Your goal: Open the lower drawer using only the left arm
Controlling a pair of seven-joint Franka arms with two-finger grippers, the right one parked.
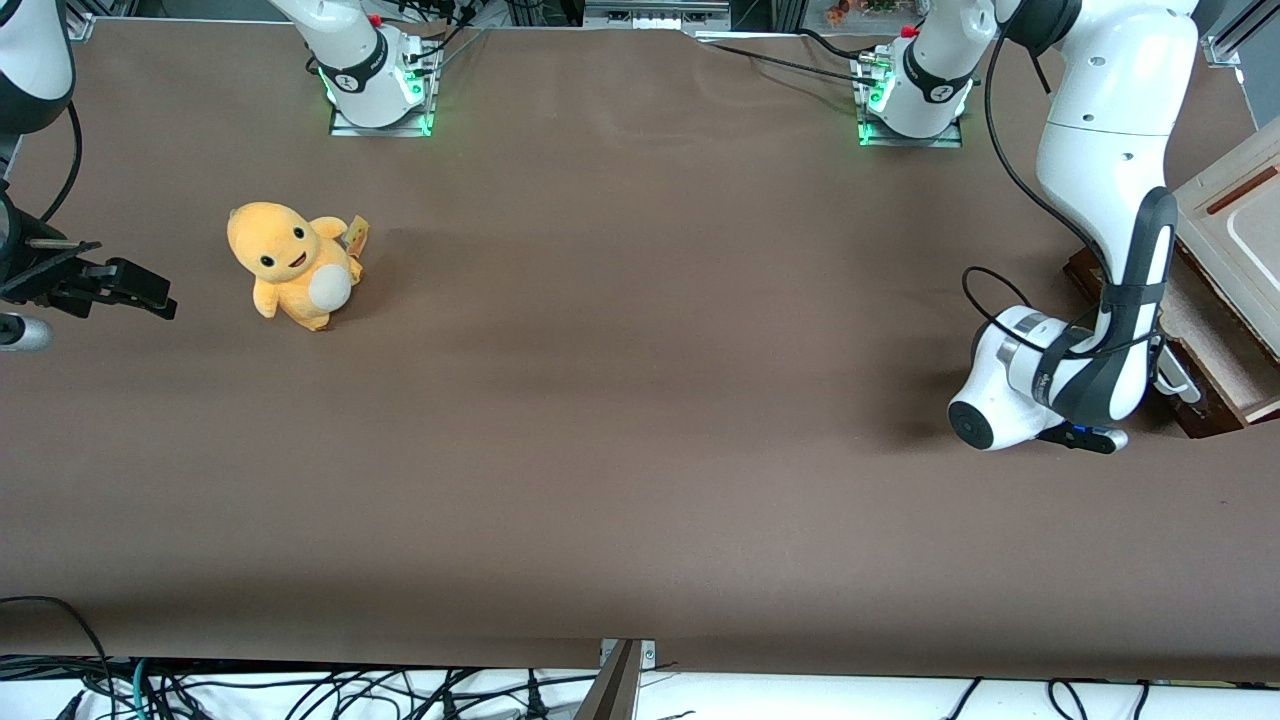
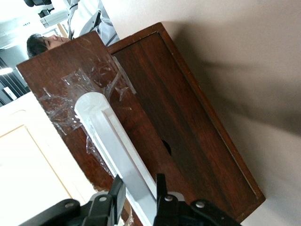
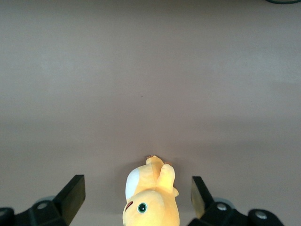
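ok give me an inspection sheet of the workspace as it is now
surface: brown table, flat.
job's things: lower drawer slid partly out of the cabinet; its white bar handle sits between the jaws.
clutter: yellow plush toy toward the parked arm's end.
grippers: left arm bent down at the cabinet; gripper shut on the handle.
cables: black cable looping along the left arm; loose wires below the table edge.
surroundings: a person's head seen past the cabinet.
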